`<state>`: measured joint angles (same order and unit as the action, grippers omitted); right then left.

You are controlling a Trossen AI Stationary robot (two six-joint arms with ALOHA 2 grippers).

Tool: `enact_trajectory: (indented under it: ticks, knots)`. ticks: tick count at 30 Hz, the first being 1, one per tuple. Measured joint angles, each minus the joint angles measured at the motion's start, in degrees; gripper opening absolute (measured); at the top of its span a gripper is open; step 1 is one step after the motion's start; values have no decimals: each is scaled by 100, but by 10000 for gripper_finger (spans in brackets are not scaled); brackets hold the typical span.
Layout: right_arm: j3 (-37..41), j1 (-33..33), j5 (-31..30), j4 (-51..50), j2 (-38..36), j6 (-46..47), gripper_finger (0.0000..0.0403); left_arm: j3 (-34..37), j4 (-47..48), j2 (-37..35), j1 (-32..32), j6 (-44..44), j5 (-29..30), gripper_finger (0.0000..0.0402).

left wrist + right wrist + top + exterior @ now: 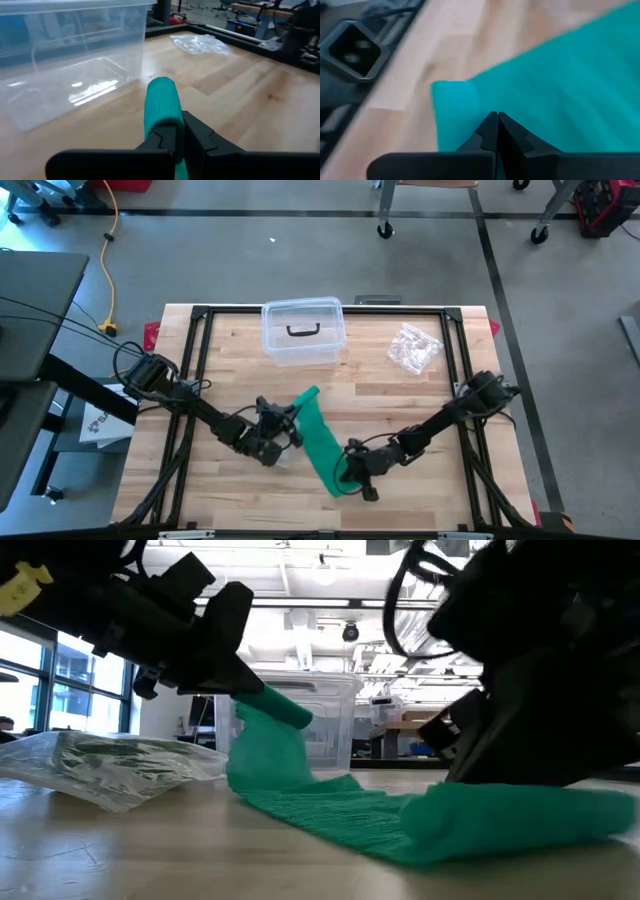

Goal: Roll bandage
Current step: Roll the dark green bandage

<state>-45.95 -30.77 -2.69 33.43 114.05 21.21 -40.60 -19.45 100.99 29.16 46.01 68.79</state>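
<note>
A green bandage [322,442] lies as a strip on the wooden table, running from a short rolled end [161,102] at the far side to a loose end near the front edge. My left gripper [295,416] is shut on the rolled end, which is lifted off the table [272,705]. My right gripper [349,471] is shut on the strip's near end [451,111], where the cloth is folded over and humps up [500,810]. My left gripper pinches the rolled end [167,120] between its two fingers, coming nearly level from the table's left. The roll sticks out past the fingertips, along them, and is lifted clear. The strip hangs from it down to the table, slack. My right gripper has its shut fingertips on the strip close to its folded near end [470,117], slanting down from the table's right. The gripper hides the contact, so how many layers it has is unclear. The cloth around the fingers rests on the table.
A clear plastic box [303,332] stands at the far middle, just beyond the roll [70,60]. A crumpled clear bag [413,348] lies at the far right. A black frame [195,330] runs along the table's edges.
</note>
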Motion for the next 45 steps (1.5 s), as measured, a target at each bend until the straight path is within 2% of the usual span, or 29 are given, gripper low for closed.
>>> enact_trajectory:
  ticks: [3, 5, 8, 14, 19, 23, 30, 39, 45]
  knots:
    - [-178, -181, 593, -193, 84, -329, 0, 0, 149, 0, -64, 15, 144, 6]
    - [-225, -369, 681, -314, 82, -502, 0, 0, 278, 0, -90, 101, 304, 6]
    - [-216, -663, 551, -380, 74, -627, 0, 0, 595, 1, -139, 398, 417, 6]
    - [-204, -1188, -147, -551, -39, -862, 0, 2, 1529, 2, -146, 1251, 423, 6]
    - [-199, -1487, -84, -714, -122, -970, 0, 2, 2203, 0, -146, 1943, 421, 6]
    - [-199, -1626, -210, -743, -128, -1040, 0, 2, 2264, 0, -146, 2127, 401, 6]
    - [-197, -1479, -976, -625, -128, -1383, 0, 2, 1972, 0, -139, 2057, 315, 6]
    - [-197, -1230, -1854, -487, -128, -1673, 0, 2, 727, 0, -135, 674, -147, 5]
    - [-197, -1240, -1884, -355, -128, -1497, 0, 2, 218, 0, -124, 161, -234, 5]
